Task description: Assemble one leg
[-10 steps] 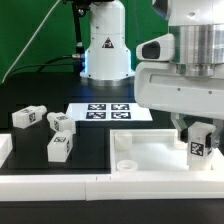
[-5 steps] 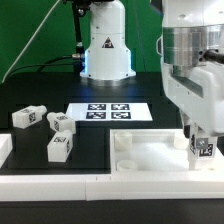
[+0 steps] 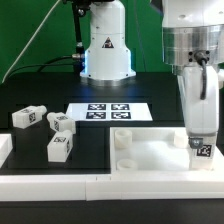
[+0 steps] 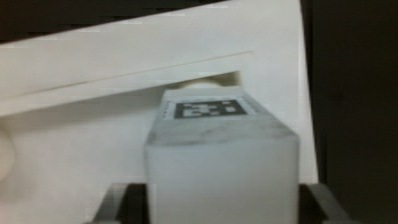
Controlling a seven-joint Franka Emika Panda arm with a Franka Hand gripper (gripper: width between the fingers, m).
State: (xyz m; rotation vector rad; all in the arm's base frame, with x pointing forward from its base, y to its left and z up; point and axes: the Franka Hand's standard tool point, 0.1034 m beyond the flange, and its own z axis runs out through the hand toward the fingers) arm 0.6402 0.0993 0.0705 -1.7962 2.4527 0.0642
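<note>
You are looking at a black surface (image 3: 90, 150) with a green backdrop (image 3: 30, 35) standing behind it, well beyond the gripper. The marker board (image 3: 108, 111) lies flat on that surface, off toward the exterior view's left of the gripper. Light falls evenly over the scene, and a pale cable (image 3: 35, 40) slants across the green backdrop.

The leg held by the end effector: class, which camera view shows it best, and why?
The wrist view: the leg fills the picture, its marker clear, over the tray-like piece. The exterior view shows only the leg's lower end below the end effector.
</note>
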